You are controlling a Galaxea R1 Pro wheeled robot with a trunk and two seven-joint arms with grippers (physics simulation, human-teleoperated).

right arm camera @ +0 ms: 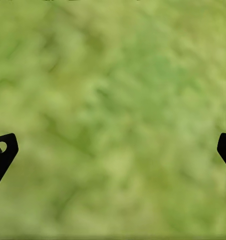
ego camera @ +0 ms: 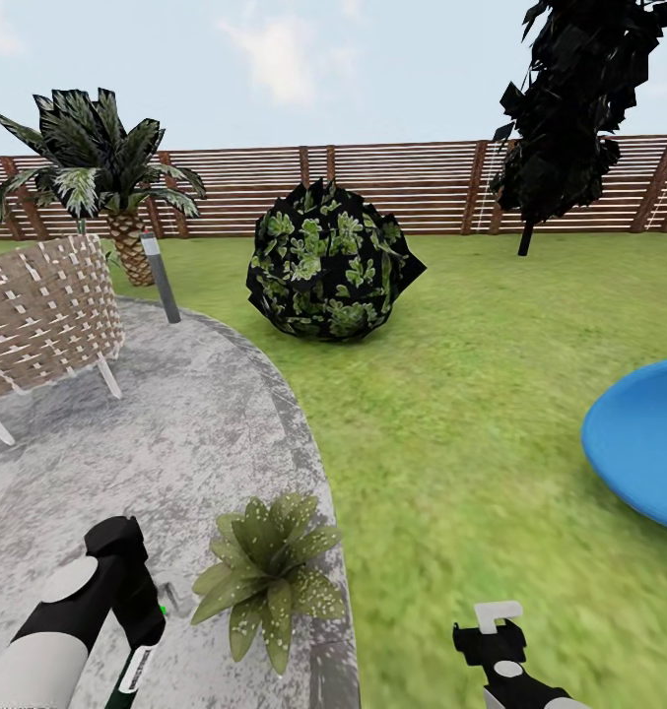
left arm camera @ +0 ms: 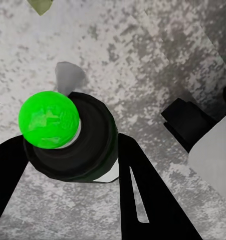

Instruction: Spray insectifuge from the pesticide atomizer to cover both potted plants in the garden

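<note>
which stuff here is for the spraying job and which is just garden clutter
For the job:
- pesticide atomizer, held in the left gripper
- potted plant at the patio edge

Just there:
- wicker chair
- round dark bush
- palm tree
- blue tub
- fence

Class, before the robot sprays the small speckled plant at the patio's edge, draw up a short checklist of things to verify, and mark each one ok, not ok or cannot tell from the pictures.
1. Left gripper shut on the atomizer: ok.
2. Plant close beside the left gripper: ok, it sits at the edge of the patio.
3. Nozzle aimed at the plant: cannot tell; the left wrist view looks down on the paving.
4. Right gripper open and away from the plant: ok, it hangs over the lawn.
5. Second plant located: cannot tell.
6. Wicker chair away from the arm: ok.
</note>
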